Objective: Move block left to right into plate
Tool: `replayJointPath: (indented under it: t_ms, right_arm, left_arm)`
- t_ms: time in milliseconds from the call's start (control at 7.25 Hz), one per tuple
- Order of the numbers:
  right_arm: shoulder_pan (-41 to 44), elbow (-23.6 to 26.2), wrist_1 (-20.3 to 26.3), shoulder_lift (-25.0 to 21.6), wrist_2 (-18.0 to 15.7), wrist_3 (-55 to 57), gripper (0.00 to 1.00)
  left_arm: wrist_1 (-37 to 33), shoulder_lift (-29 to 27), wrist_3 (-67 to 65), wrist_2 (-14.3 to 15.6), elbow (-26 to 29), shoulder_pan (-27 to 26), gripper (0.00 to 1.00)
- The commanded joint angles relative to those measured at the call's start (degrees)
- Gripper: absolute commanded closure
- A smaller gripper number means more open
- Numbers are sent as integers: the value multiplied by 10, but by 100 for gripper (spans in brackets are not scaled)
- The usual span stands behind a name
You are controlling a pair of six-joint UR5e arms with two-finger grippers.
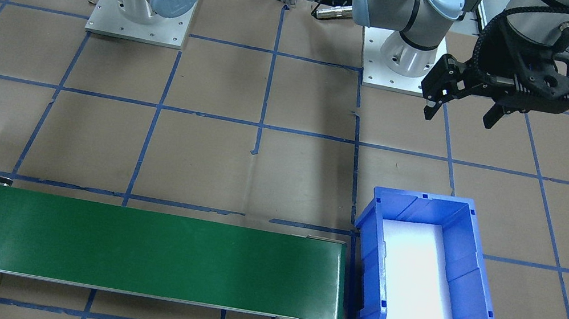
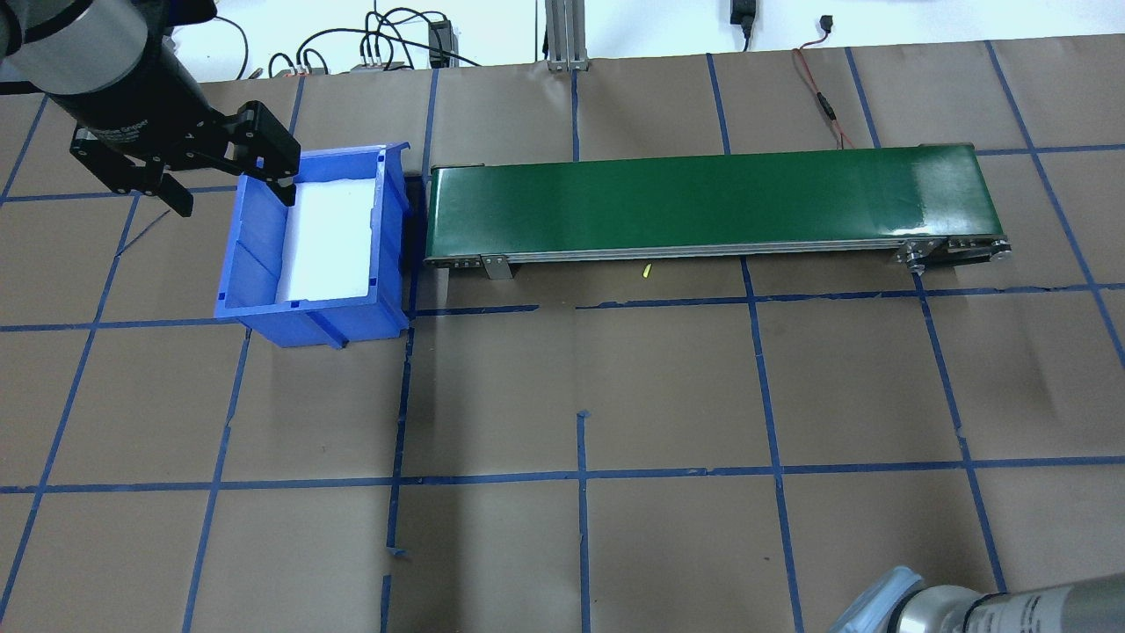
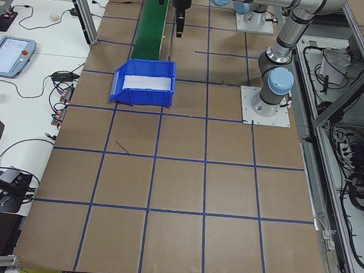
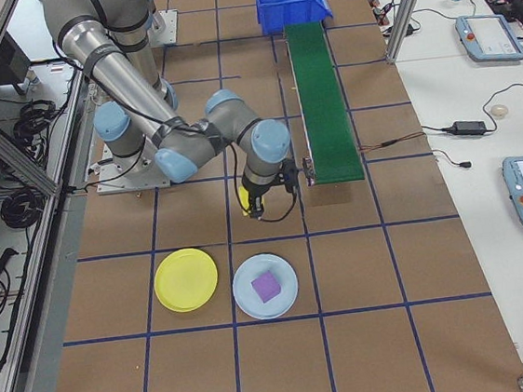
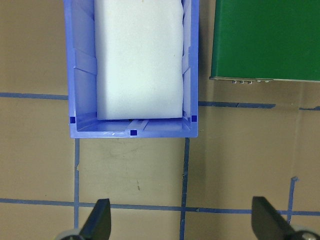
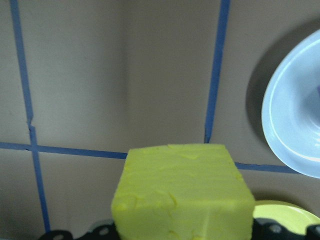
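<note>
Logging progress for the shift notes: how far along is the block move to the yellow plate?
Done: the blue bin holds only white foam, and the belt is bare. In hand: the right gripper holds the yellow block above the table, short of the plates. Left: carrying it over the yellow plate and releasing. The left gripper hangs open near the bin.

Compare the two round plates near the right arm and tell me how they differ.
Colour: the yellow plate is bright yellow; the pale blue plate is light blue.
Contents: the yellow plate holds nothing, while the pale blue plate carries a purple block at its centre.
Position: in the exterior right view the yellow plate lies on the robot's side, the pale blue plate on the conveyor's side.
Shared: both are round, shallow, similar in size, and lie flat on the table, side by side.
</note>
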Motion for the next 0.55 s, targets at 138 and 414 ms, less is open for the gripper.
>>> replayJointPath:
  t_ms: [138,414]
  right_arm:
    - [-207,58,-68,0,2,-196,71]
    - [-252,137,-196,13,33,-251,69]
  left_arm:
    - [0,0,-1,0,0,0,0]
    - [0,0,-1,0,0,0,0]
